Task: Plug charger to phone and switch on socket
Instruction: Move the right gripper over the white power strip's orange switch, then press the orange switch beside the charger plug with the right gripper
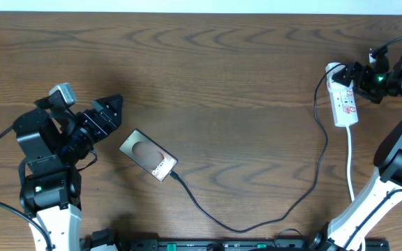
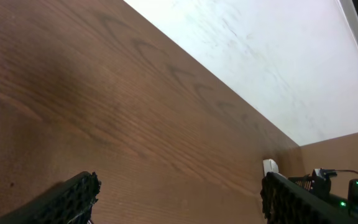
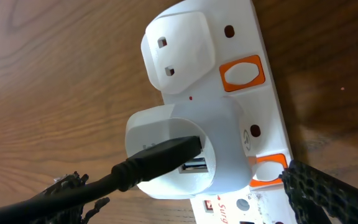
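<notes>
One charger (image 3: 160, 155) curves along the front edge, its tip at the single phone (image 1: 149, 155), whose white lettering is too small to read. The left gripper (image 1: 119, 113) beside it is released. Far right, the right gripper (image 3: 178, 175) gapes empty around the one socket (image 3: 253, 43), which shows two orange switches (image 3: 242, 73) and red print starting "Sur".

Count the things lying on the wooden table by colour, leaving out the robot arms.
Bronze-brown: 1, the flat rectangular phone
Black: 1, the long thin charger cable
White: 2, the long plastic power strip and the rounded adapter plugged into it
Total: 4
</notes>
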Action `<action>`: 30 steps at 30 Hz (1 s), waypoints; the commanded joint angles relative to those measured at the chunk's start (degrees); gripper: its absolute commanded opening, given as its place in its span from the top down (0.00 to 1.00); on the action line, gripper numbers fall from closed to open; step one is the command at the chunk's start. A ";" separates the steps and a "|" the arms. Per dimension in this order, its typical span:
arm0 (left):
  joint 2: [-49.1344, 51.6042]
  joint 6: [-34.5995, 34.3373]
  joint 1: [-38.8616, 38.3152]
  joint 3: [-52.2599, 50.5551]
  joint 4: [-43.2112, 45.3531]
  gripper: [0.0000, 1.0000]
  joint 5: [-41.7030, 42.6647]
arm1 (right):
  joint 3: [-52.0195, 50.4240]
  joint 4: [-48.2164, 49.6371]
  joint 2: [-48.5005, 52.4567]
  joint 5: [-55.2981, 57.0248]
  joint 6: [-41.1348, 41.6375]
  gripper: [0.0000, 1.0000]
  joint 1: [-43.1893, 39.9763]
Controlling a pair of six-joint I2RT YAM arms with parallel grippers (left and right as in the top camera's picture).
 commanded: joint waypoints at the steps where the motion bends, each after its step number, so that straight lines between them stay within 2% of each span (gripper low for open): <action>1: 0.04 0.76 0.33 0.81 -0.02 0.14 -0.31 | 0.26 -0.02 0.42 -0.20 0.66 0.01 0.57; 15: 0.04 0.76 0.33 0.81 -0.02 0.14 -0.31 | 0.24 -0.04 5.99 -5.03 0.66 0.01 3.02; 30: 0.04 0.76 0.33 0.81 -0.04 0.14 -0.31 | 0.24 -3.28 6.05 -5.16 0.68 0.01 3.85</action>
